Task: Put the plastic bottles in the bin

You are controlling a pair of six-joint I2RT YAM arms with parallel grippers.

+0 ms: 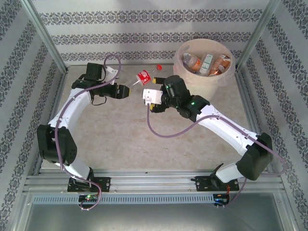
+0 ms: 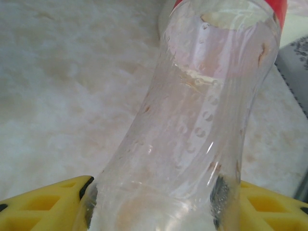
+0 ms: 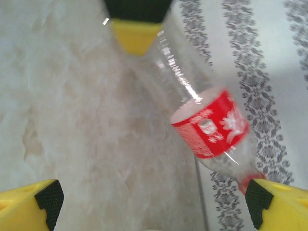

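Over the marbled table (image 1: 120, 139), between my two arms, I hold one bottle (image 1: 144, 77) in my left gripper (image 1: 131, 88). I count two grippers, one bin (image 1: 207, 85) and, inside the bin, at least three more bottles (image 1: 207, 62) lying against each other. A more exact number I cannot give, because they overlap.

The bottle in my grip is of clear plastic, with a red label around the part near its neck and a red cap (image 1: 159, 67). Its body looks somewhat dented. From the left wrist camera I see rows of small round dimples in the wall of the bottle (image 2: 202, 106). The bottles in the bin carry orange and white-green labels.

My left gripper (image 2: 154, 207) is pinching the bottle at its bottom end. The two yellow fingers (image 2: 48, 207) press on both sides of the clear body, and the cap end points away from them, toward the bin.

My right gripper (image 1: 149, 97) has its fingers spread wide and holds nothing. From the right wrist camera the bottle (image 3: 211, 125) runs slantwise from the yellow finger (image 3: 136, 36) of my left arm to the finger at the right edge of that view (image 3: 279, 202). The cap end is just beside the black pad of this finger, and I cannot tell if it touches. The other finger (image 3: 29, 202) is well apart from the bottle. The bottle is near the bin but not over its rim.
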